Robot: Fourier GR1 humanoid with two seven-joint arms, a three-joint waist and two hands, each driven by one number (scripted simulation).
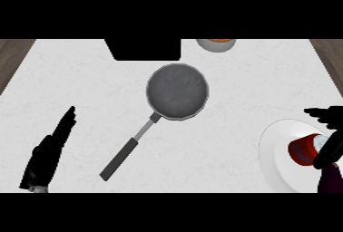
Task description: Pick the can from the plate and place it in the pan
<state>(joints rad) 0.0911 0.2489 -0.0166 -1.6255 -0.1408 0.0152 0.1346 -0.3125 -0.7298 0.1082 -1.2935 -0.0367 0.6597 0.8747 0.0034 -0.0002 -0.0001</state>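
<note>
Lying tipped on plate (278, 154) at lower right of frame, can (306, 151) was beside open right robot hand (331, 136), fingers stretched out above it, thumb by its right side. Pan (177, 90) sat well apart, upper centre. Left robot hand (53, 145) rested open, lower left.

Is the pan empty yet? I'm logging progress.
Empty. The pan shows only its bare grey inside, and the can is on the plate at the right, with the right hand against it.
</note>
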